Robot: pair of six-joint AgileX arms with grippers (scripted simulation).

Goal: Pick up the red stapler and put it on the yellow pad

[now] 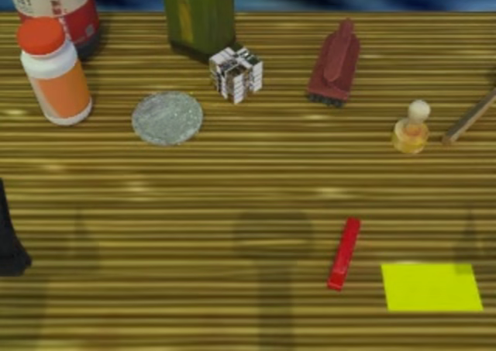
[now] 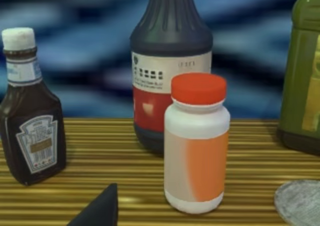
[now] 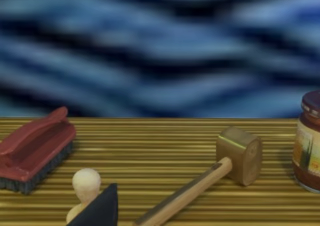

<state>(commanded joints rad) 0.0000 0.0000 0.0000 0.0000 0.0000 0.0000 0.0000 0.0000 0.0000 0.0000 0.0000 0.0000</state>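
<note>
1. The red stapler (image 1: 344,253) is lying flat on the striped wooden table (image 1: 232,188), toward the near right side from the top view, angled a bit. Nothing is touching it.
2. The yellow pad (image 1: 431,287) sits just to its right, close by but with a strip of table showing between them. Pad is bare.
3. Our left arm (image 1: 11,242) only pokes in as a dark shape at the top view's left edge, well away from the stapler. Can't tell what its gripper is doing.
4. Our right gripper doesn't show in the top view at all, and its wrist view only catches a dark tip (image 3: 97,208), so no call on that one either.
5. Other stuff at the back: a dark maroon brush (image 1: 335,64), a white-and-orange pill bottle (image 1: 54,72), a silver disc (image 1: 167,118), a small cube (image 1: 236,73) and a wooden mallet (image 3: 210,178).
</note>
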